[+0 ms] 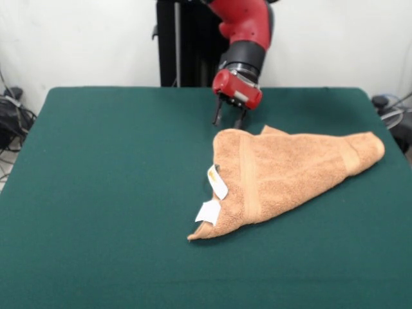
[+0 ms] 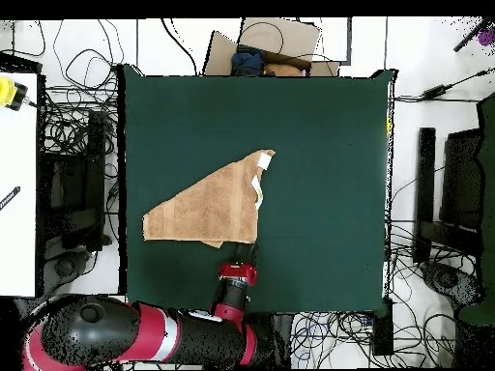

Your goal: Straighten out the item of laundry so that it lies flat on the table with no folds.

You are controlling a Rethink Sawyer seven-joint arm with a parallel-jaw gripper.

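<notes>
Hovering just behind the towel's (image 1: pixel 290 172) far corner, the gripper (image 1: pixel 230 120) has its jaws almost fully open and tilted well forward, with nothing between them. The towel lies right of centre on the desk (image 1: pixel 103 193), doubled over into a rough triangle, 2 woven bands running across the top layer and 2 white tags (image 1: pixel 214 196) sticking out at the near-left edge.

The main risk, as I judge it, is pinching both layers at that corner: pulling then drags the whole bundle across the felt instead of opening the fold. A grip on only a few loops could also slip free mid-pull. The upper layer may flop back into a new crease if released too early.

Nothing else sits on the desk. Cables (image 2: pixel 68 116) and a cardboard box (image 2: pixel 266 43) lie beyond its edges, clear of the work.
</notes>
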